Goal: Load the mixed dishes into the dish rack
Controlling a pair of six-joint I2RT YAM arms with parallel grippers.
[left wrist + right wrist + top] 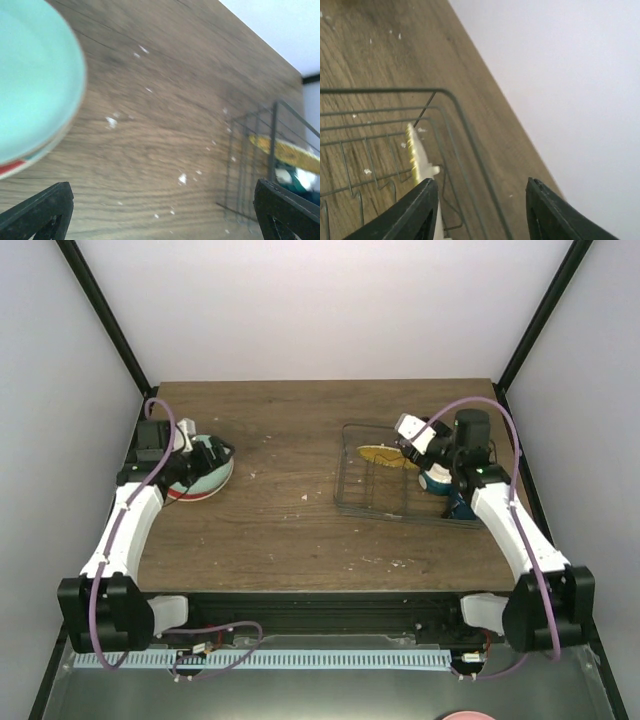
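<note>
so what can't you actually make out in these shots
- top view: the right arm covers the dishes at the right end of the rack, so whether they sit inside it is unclear
- left wrist view: only a sliver of the red-rimmed plate shows under the mint plate, which the frame edge cuts off
- right wrist view: the yellow plate is edge-on, its bottom cut off; contact with the right hand is unclear
</note>
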